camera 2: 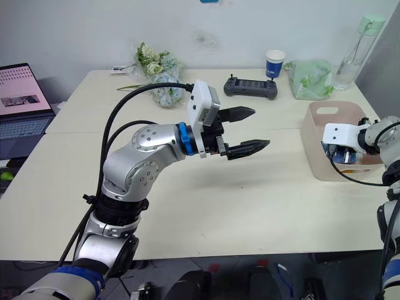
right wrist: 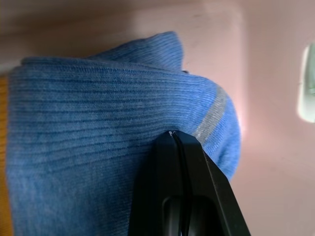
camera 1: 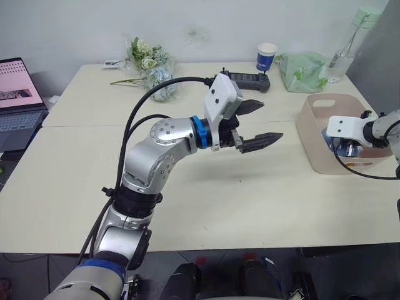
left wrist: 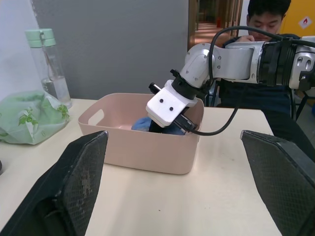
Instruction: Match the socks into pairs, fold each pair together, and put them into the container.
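My right gripper (camera 1: 342,149) reaches down inside the pale pink container (camera 1: 312,147) at the table's right edge. Its fingers (right wrist: 172,133) are closed together at a fold of the light blue socks (right wrist: 98,123). From the left wrist, that blue bundle (left wrist: 142,123) lies in the container (left wrist: 138,147) under the right gripper. A sliver of mustard-orange sock (right wrist: 3,162) lies beside the blue one. My left gripper (camera 1: 272,120) hovers open and empty above the middle of the table, pointing toward the container.
At the back of the table stand a blue-and-white paper cup (camera 1: 267,56), a pale green cloth bag (camera 1: 303,72), a clear bottle (camera 1: 353,44), a black controller (camera 1: 247,80) and flowers (camera 1: 153,69). A laptop (camera 1: 19,100) sits far left. A person (left wrist: 266,24) sits beyond the container.
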You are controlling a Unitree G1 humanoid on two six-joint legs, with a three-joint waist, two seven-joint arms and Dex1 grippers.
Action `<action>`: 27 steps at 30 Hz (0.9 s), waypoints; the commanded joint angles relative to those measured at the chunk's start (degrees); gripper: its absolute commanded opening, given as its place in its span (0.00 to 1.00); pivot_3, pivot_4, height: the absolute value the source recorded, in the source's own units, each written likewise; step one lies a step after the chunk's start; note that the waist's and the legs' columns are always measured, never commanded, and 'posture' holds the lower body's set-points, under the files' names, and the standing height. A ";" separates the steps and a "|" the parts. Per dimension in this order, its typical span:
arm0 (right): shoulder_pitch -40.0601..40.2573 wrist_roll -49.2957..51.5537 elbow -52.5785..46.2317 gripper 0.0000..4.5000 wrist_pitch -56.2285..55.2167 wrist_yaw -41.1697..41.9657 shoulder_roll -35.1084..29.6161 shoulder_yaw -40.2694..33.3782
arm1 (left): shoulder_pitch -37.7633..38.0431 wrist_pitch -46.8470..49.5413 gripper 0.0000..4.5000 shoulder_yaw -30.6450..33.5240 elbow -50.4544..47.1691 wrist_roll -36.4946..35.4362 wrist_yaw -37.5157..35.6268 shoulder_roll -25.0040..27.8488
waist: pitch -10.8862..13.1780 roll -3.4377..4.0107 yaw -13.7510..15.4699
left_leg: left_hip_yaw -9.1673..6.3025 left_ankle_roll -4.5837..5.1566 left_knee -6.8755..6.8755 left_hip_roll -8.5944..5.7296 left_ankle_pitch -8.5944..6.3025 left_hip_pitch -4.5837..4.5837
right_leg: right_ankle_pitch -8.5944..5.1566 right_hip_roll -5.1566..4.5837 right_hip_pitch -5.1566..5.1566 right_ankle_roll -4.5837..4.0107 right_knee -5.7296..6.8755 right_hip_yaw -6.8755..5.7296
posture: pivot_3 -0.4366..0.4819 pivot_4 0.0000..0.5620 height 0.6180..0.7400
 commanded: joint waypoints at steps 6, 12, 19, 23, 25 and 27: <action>-3.51 1.83 -2.23 0.00 0.21 0.28 -2.39 -2.96 | 0.18 -0.60 1.00 0.87 -2.44 -0.07 -0.56 1.30 | 0.00 0.00 -0.07 | 0.02 0.00 0.00 0.00 0.00 0.00 | 0.00 0.00 0.00 0.00 0.00 0.01 | 0.48 0.27 1.00; -10.09 3.73 -5.80 0.29 1.10 -0.47 -3.56 -6.01 | 2.02 -1.37 1.00 4.18 -3.18 -0.06 -1.40 6.52 | 0.01 0.03 -0.57 | 0.01 0.00 -0.04 0.02 0.00 0.00 | 0.00 0.01 -0.05 0.00 0.01 0.03 | 0.48 0.27 1.00; -5.41 19.54 -23.35 0.84 14.34 5.20 5.29 -15.32 | 8.85 -3.93 1.00 10.83 -3.07 1.76 -0.49 14.56 | 0.00 0.03 -1.30 | -0.29 0.00 -0.04 0.05 0.00 0.02 | 0.00 0.03 -0.02 -0.01 0.02 0.02 | 0.48 0.27 1.00; 6.19 29.03 -42.79 0.99 28.11 2.18 13.59 -20.03 | 16.83 -5.33 1.00 15.62 -5.35 3.18 2.65 17.26 | -0.01 0.04 -1.23 | -0.62 -0.01 -0.01 0.04 0.00 -0.03 | 0.01 0.03 -0.05 -0.01 0.05 -0.13 | 0.48 0.27 1.00; 13.49 30.89 -51.44 0.99 31.97 -2.02 17.92 -20.88 | 22.29 -5.73 1.00 17.62 -6.85 3.48 3.95 17.93 | -0.03 0.04 -1.12 | -0.77 -0.01 0.00 0.04 0.00 -0.04 | 0.01 0.02 -0.01 -0.02 0.01 -0.21 | 0.48 0.27 1.00; 19.84 32.57 -57.83 0.99 35.47 -6.18 22.09 -21.59 | 27.70 -6.14 1.00 18.94 -8.50 3.57 5.28 17.70 | -0.03 0.04 -0.69 | -0.86 -0.01 0.00 -0.03 0.01 -0.08 | 0.01 -0.01 -0.04 -0.02 0.00 -0.26 | 0.48 0.27 1.00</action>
